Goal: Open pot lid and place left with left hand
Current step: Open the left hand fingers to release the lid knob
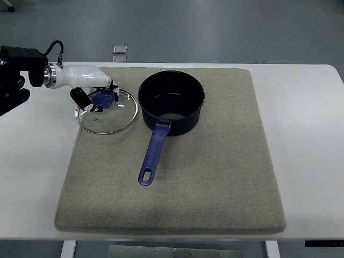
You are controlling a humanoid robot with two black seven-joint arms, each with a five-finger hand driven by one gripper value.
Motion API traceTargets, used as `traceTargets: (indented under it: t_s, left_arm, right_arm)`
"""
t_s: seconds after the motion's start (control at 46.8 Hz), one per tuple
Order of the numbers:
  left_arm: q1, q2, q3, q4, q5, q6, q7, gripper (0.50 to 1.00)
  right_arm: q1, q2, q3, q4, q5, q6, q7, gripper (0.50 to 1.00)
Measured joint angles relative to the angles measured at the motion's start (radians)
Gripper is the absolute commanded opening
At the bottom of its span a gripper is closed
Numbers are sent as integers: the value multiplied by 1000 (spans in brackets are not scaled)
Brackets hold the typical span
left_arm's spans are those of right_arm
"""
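In the top view, the left hand (95, 92) had its fingers curled around the blue knob (104, 99) of the glass lid (106, 111). The lid lay flat on the grey mat (215, 177), knob up, right under the hand. The open pot (171, 101) sat just beside it, its handle (153, 156) pointing toward the robot. The putting-down step looked almost done. Next, the hand needed to let go and lift away.
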Motion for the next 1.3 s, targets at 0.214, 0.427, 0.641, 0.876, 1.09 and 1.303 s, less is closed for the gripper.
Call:
traceTargets:
  t_s: [0.214, 0.427, 0.641, 0.876, 1.09, 1.303]
  left_arm:
    - [0, 0, 0, 0, 0, 31, 0, 500]
    - [1, 0, -1, -1, -7, 34, 0, 500]
    - [23, 0, 1, -1, -31, 82, 0, 500]
    - [40, 0, 4, 0, -36, 110, 0, 525]
    - [45, 0, -1, -8, -36, 117, 0, 750]
    - [65, 2, 0, -10, -37, 171, 0, 849]
  right_arm:
    - [0, 0, 0, 0, 0, 0, 0, 917]
    - [0, 0, 0, 0, 0, 0, 0, 917]
    - [0, 0, 0, 0, 0, 0, 0, 917]
    - [0, 0, 0, 0, 0, 0, 0, 917]
    - [0, 0, 0, 0, 0, 0, 0, 917]
    - [0, 0, 0, 0, 0, 0, 0, 917]
